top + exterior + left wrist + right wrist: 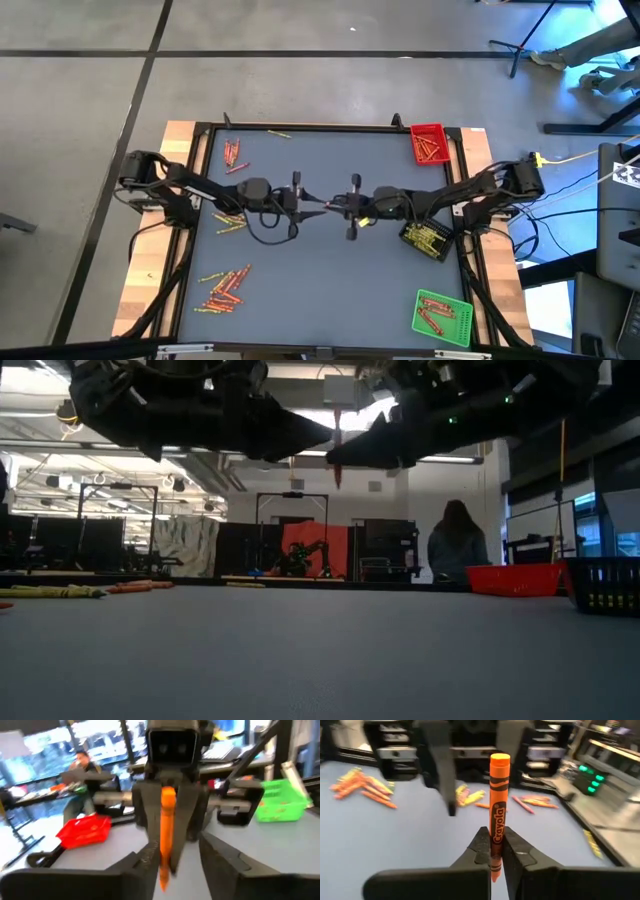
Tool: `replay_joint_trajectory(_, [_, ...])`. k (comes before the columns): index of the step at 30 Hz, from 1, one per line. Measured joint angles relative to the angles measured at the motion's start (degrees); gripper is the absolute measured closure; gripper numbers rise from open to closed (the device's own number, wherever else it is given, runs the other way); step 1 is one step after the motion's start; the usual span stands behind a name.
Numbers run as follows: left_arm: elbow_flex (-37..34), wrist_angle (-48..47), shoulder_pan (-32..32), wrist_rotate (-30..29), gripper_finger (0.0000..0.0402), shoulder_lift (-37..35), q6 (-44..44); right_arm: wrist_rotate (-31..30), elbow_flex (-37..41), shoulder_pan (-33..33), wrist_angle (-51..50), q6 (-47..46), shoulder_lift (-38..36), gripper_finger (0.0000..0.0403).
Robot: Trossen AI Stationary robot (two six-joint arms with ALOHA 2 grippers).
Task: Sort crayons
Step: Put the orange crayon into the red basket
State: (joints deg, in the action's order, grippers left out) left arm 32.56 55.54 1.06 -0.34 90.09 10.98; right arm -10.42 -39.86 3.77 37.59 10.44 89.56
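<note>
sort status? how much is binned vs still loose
Partly done. Crayons already lie in the red tray, black tray and green tray. In hand: the right tool is shut on an orange crayon at mid-table, facing the left tool, whose fingers stand open. Left: loose piles at the table's far left, left edge and near left.

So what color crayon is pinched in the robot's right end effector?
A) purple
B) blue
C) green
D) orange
D: the right wrist view shows the right end effector shut on an orange crayon that stands upright between its dark fingers.
</note>
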Motion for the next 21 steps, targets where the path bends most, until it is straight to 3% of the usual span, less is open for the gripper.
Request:
replay_joint_trajectory(5, [0.0, -14.2, 0.0, -6.4, 0.0263, -5.8, 0.1, -10.8, 0.0, 0.0, -15.3, -1.9, -8.1, 0.0370])
replay_joint_trajectory(10, [0.0, -20.6, 0.0, -12.8, 0.0262, -8.6, 0.1, -23.2, 0.0, -3.4, -34.4, -6.2, -19.6, 0.0368])
replay_joint_trajectory(16, [0.0, -20.9, 0.0, -13.0, 0.0262, -8.7, 0.1, -22.4, 0.0, -15.7, -52.9, -10.2, -28.5, 0.0382])
replay_joint_trajectory(21, [0.0, -20.9, 0.0, -13.1, 0.0262, -8.7, 0.1, -21.2, 0.0, -28.4, -57.0, -10.2, -28.3, 0.0373])
